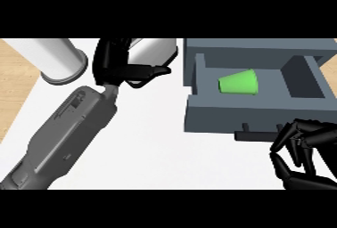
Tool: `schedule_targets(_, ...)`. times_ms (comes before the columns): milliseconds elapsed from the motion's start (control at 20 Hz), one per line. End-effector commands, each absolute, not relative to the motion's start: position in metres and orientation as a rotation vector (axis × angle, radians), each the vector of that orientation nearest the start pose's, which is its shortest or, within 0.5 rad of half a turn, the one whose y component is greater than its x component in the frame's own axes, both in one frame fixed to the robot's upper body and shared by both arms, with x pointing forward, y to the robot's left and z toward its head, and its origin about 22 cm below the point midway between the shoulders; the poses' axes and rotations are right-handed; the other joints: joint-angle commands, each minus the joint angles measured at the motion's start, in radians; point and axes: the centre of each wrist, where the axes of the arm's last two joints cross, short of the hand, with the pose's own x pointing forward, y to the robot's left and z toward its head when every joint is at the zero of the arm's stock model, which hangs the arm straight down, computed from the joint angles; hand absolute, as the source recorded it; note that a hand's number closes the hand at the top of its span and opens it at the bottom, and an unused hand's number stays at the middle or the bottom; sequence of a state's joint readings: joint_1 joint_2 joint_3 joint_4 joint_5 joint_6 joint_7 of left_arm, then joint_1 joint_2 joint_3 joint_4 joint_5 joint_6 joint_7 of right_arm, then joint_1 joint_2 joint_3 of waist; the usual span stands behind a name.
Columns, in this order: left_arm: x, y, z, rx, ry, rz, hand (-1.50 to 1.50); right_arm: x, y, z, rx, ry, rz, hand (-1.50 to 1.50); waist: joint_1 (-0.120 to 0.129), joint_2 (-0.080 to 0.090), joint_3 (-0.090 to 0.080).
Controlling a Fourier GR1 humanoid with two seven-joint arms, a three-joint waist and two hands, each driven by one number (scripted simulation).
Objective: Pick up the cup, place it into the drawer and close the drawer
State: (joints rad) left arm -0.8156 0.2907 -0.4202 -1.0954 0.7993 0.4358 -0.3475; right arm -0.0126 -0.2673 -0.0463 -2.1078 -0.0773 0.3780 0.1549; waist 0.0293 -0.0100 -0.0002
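A green cup [240,83] lies on its side inside the open grey drawer [217,113], which juts toward me from its grey cabinet. My right hand [304,151] is at the lower right, just in front of the drawer's front panel and its dark handle [253,134], with its fingers curled and nothing in them. My left hand [118,64] is up at the top centre-left, left of the drawer. Its fingers point away from me, relaxed, and its thumb sticks out toward the drawer. It holds nothing.
A white cylinder [56,60] lies at the upper left on the white counter [164,156]. A second pale rounded object [154,50] sits behind my left hand. Wooden floor [13,84] shows past the counter's left edge.
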Motion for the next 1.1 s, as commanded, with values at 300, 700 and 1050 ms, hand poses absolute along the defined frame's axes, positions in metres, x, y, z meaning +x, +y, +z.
schedule_targets(300, 0.323, 0.214, 0.102, -0.298, -1.863, 0.166, -1.5, 0.228, -0.248, 0.113, -0.148, -1.799, 0.831, 1.5, 0.004, 0.004, 0.001)
schedule_targets(700, 0.308, 0.271, 0.086, -0.267, -1.871, 0.172, -1.5, 0.255, -0.239, 0.068, -0.363, -1.706, 1.2, 1.5, -0.005, 0.012, 0.001)
schedule_targets(1050, 0.286, 0.316, 0.062, -0.254, -1.872, 0.196, -1.5, 0.294, -0.215, 0.034, -0.416, -1.65, 1.202, -1.5, -0.017, 0.012, 0.0)
